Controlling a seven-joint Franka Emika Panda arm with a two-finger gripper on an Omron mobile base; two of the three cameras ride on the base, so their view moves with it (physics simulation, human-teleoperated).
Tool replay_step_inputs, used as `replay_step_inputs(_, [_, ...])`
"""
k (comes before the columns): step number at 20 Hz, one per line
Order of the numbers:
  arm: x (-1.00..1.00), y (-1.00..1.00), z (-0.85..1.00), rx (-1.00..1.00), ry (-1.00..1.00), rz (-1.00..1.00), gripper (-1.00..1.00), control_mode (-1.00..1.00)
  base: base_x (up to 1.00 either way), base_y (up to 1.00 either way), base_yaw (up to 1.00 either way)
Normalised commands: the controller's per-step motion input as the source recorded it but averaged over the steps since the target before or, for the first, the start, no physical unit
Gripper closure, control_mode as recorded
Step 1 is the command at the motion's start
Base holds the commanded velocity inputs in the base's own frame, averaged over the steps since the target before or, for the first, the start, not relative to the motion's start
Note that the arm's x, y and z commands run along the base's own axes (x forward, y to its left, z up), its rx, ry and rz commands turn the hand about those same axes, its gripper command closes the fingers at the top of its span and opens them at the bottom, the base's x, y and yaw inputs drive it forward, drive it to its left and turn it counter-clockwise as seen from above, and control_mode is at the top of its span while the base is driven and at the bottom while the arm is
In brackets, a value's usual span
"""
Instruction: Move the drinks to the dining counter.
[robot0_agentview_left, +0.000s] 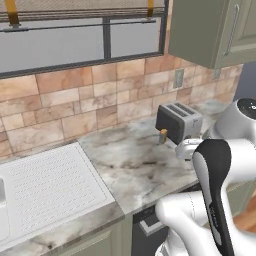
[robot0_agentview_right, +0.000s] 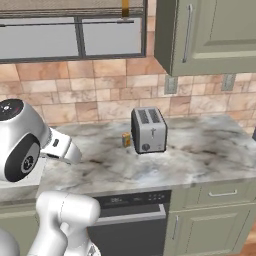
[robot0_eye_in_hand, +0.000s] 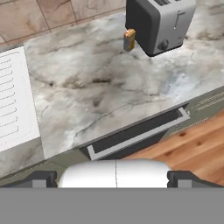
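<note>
**Jaws wide open, nothing held; can beside the toaster**

My jaws (robot0_eye_in_hand: 115, 179) stand fully spread: in the hand view the two dark fingertips (robot0_eye_in_hand: 41, 179) sit far apart at the lower left and lower right of the frame, with no object between them. I hold nothing.

The small orange-yellow can (robot0_eye_in_hand: 129, 39) stands upright on the marble counter (robot0_eye_in_hand: 100, 92), in the upper centre of the hand view, just beside the left face of the silver toaster (robot0_eye_in_hand: 159, 22). Whether can and toaster touch cannot be told. In the left base view the can (robot0_agentview_left: 163, 136) appears right of centre, at the lower left corner of the toaster (robot0_agentview_left: 178, 121). In the right base view the can (robot0_agentview_right: 127, 140) sits at mid-frame, immediately left of the toaster (robot0_agentview_right: 148, 129).

The white ribbed drainboard (robot0_agentview_left: 47, 187) occupies the lower left of the left base view, well apart from the can. The tiled wall (robot0_agentview_right: 100, 85) runs behind the counter, with a sage green wall cabinet (robot0_agentview_right: 210, 30) at the upper right of the right base view. A dark dishwasher front (robot0_agentview_right: 132, 220) lies below the counter edge, lower centre of that view.
</note>
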Motion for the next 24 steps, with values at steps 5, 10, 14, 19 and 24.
replay_step_inputs(5, [0.0,0.0,0.0,0.0,0.0,0.0,-1.0,1.0,0.32,0.0,0.0])
replay_step_inputs(10, [0.17,0.0,0.0,0.0,0.16,0.01,-1.0,-1.0,0.05,0.0,0.0])
replay_step_inputs(14, [0.39,0.0,0.0,0.0,0.2,0.0,-1.0,-1.0,0.0,0.0,0.0])
replay_step_inputs(19, [0.3,0.0,0.0,0.0,0.13,0.0,-1.0,-1.0,0.0,0.0,0.0])
replay_step_inputs(24, [0.33,0.0,-0.04,0.0,0.09,0.0,-1.0,-1.0,0.0,0.0,0.0])
